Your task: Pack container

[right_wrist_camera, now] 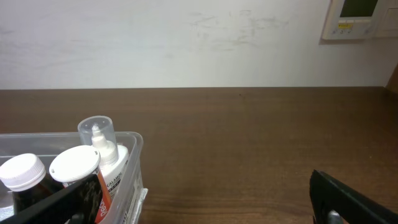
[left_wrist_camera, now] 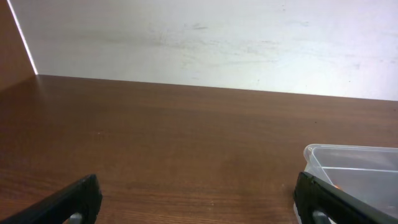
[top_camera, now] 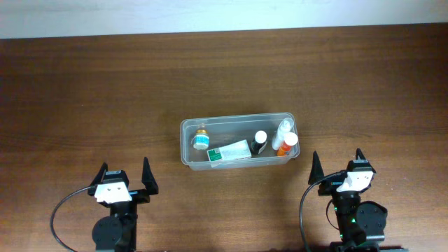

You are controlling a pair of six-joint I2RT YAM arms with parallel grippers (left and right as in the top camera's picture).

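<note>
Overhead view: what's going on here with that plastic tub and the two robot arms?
The two arms' job is to pack the container. Right now neither is handling anything: the left gripper and the right gripper sit at the near edge of the table, both open and empty. The container stands farther out between them and holds a small blue-labelled bottle, a green and white packet, a dark bottle with a white cap, a clear-capped spray bottle and an orange bottle.
</note>
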